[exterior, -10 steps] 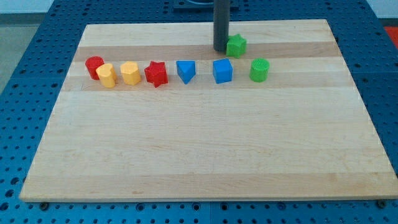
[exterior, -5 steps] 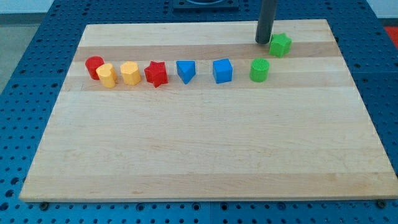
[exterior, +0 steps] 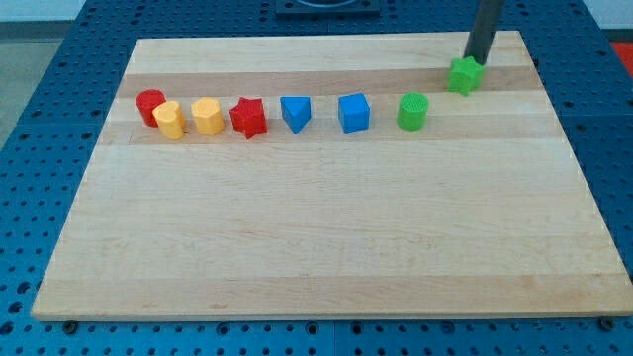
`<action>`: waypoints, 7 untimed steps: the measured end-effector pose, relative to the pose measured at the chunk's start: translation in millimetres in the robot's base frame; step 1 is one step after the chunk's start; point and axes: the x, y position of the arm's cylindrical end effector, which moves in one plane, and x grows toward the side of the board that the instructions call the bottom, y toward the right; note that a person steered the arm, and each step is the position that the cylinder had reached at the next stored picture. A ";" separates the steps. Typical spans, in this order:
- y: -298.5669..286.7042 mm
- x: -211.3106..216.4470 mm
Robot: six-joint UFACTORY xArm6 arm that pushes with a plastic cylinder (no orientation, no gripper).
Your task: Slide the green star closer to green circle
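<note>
Since the earlier frame, my tip (exterior: 478, 63) and the green star (exterior: 464, 75) moved right. Now my tip touches the star's top edge; the green circle (exterior: 412, 111) sits near, lower left, on the bench (exterior: 316, 227)

My tip (exterior: 477, 62) is sitting low at the view's upper right, the dark rod rising straight up from it and running out of the view's top edge.

A row of blocks is seen on the wooden desk (exterior: 326, 237): a red cylinder (exterior: 149, 103), two yellow blocks (exterior: 170, 120) (exterior: 207, 115), a red star (exterior: 248, 117), a blue triangular block (exterior: 295, 112), a blue cube (exterior: 354, 112).
</note>
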 end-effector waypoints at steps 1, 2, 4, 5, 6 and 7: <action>-0.2 0.0; -9.0 16.2; -40.8 49.1; -41.6 47.7; -42.7 34.1; -63.7 27.1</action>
